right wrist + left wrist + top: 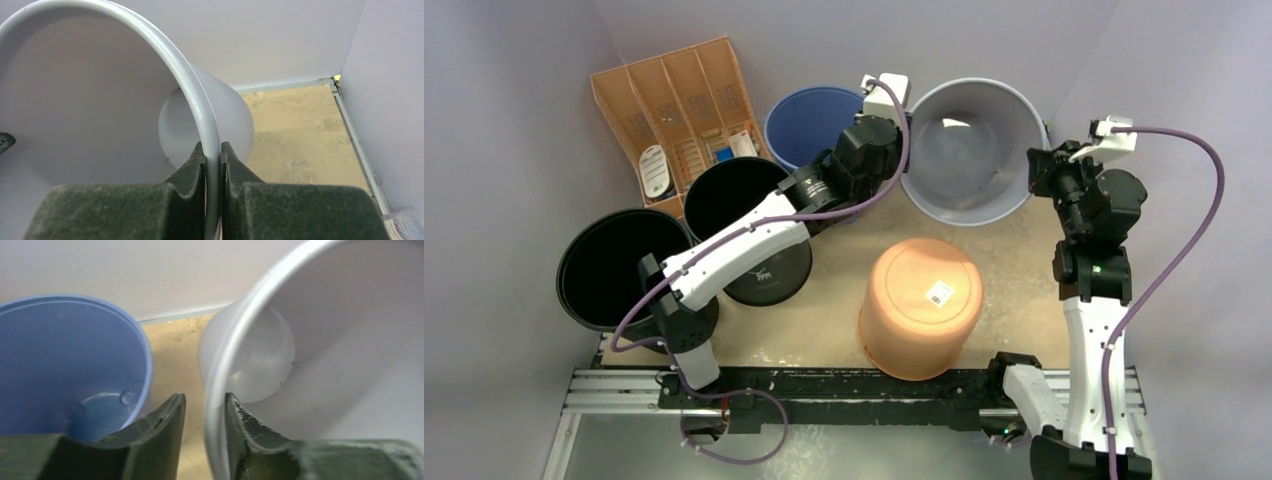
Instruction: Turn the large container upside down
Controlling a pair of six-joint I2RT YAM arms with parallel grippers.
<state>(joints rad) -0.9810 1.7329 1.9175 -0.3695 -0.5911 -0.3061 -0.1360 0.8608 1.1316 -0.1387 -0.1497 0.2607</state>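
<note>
The large grey container [972, 150] stands upright at the back of the table, mouth up. My left gripper [907, 128] straddles its left rim. In the left wrist view the jaws [205, 397] are open: one finger is inside the container [350, 340] and the other is outside, with a gap to the rim. My right gripper [1036, 168] is at the right rim. In the right wrist view it [213, 145] is shut tight on the grey rim [200, 100].
A blue bucket [809, 120] stands just left of the grey container, also in the left wrist view [65, 365]. An upturned orange bucket [921, 305] sits in front. Two black buckets [724, 190] [609, 265] and an orange divided tray [679, 110] are at the left. Walls are close behind and right.
</note>
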